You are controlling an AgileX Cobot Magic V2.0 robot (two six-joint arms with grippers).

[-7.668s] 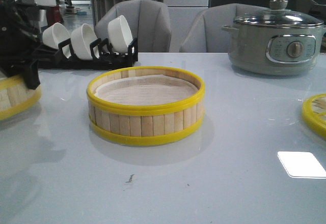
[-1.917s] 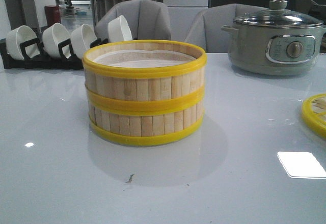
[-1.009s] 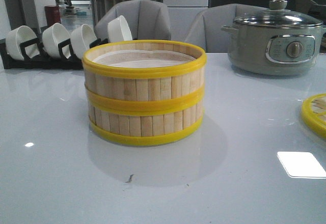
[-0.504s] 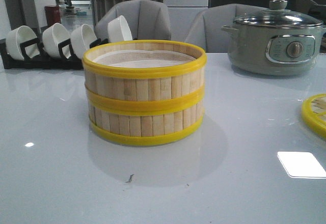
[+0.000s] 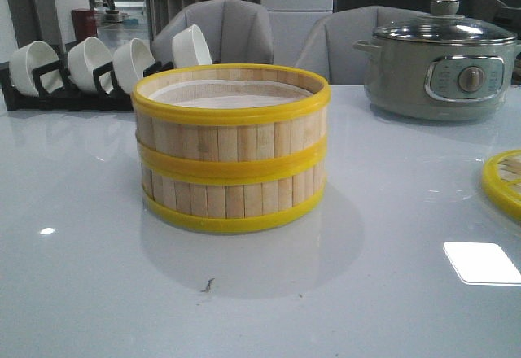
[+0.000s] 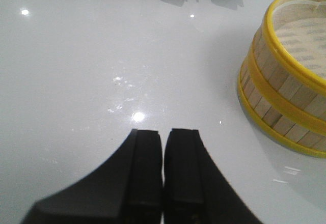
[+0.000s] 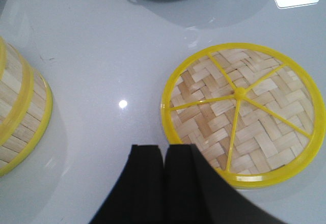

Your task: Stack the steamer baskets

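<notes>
— Where are the steamer baskets (image 5: 231,148)?
— I see them stacked mid-worktop (image 5: 391,293).
— Fingers?
— Left fingers (image 6: 145,155) pressed together, empty; right fingers (image 7: 147,165) likewise, above the lid (image 7: 242,113).

Glossy pale grey table (image 5: 98,293) and the objects resting on it.
Lower steamer basket (image 5: 232,199) stands at centre, bearing a second basket (image 5: 232,130); black rack of white bowls (image 5: 98,69) at rear left; grey electric pot (image 5: 444,61) at rear right; woven lid (image 7: 237,114) lies flat at right edge.
</notes>
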